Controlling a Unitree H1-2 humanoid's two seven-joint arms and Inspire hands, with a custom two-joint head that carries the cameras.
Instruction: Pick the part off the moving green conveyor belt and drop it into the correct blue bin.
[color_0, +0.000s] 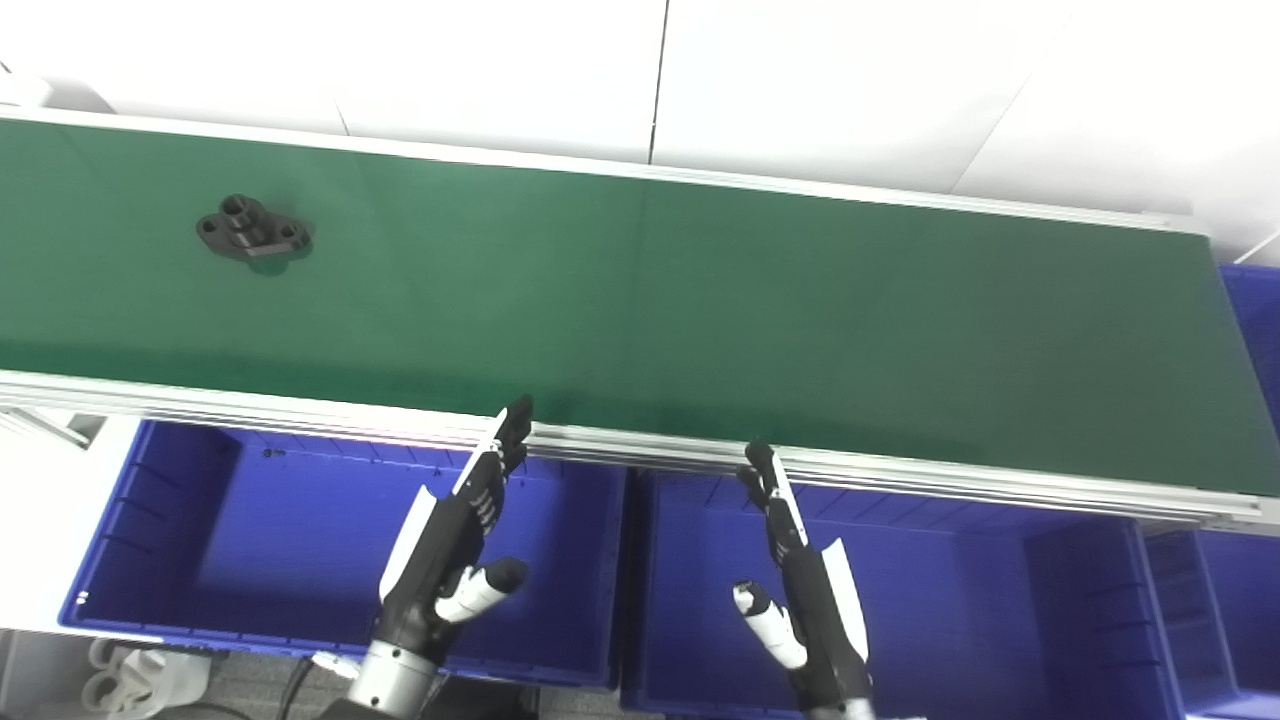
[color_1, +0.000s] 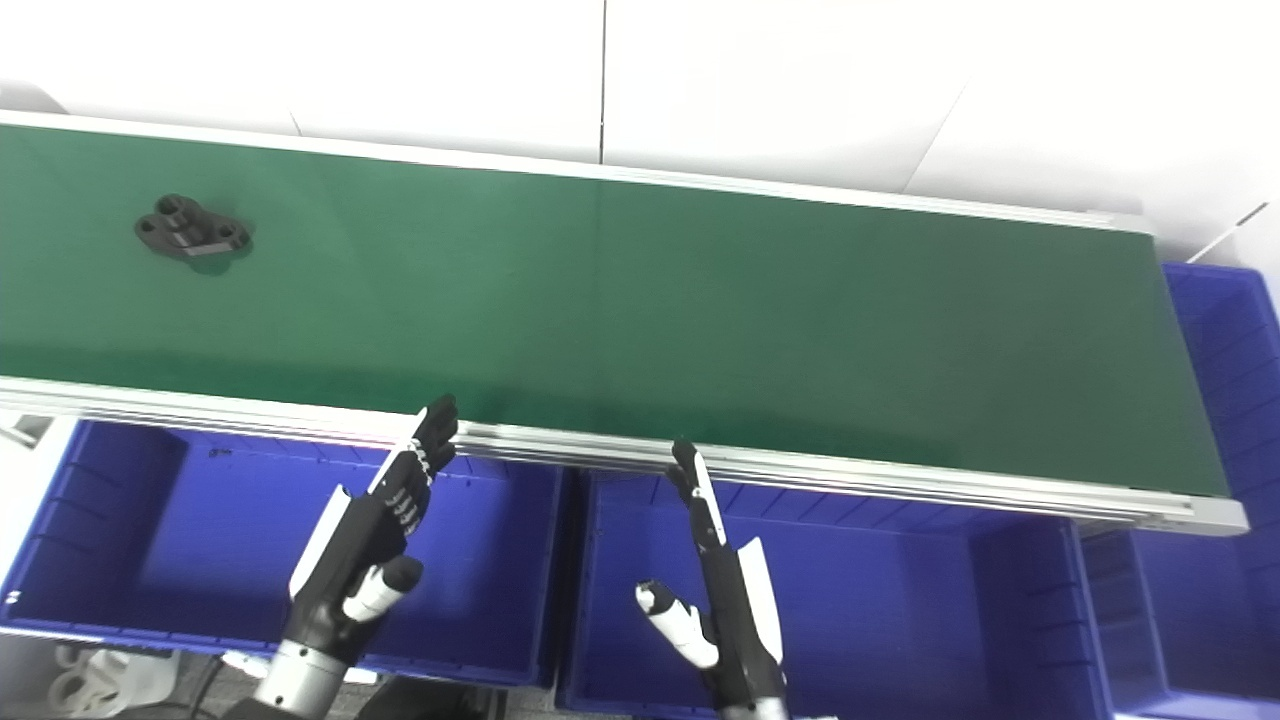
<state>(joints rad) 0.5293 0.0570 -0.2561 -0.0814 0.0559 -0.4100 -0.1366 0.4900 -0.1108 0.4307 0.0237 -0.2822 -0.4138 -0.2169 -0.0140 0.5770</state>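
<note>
While the black flanged part (color_0: 250, 228) lies far left on the green conveyor belt (color_0: 700, 300), both hands wait.
Left hand (color_0: 455, 540) and right hand (color_0: 800, 580) hover empty, fingers extended, above the blue bins (color_0: 150, 520), probably poised to intercept it.

Black flanged part (color_0: 250, 228), with a raised central collar and a holed lug on each side, lying flat on the green conveyor belt (color_0: 700, 310) near its far-left end.
</note>
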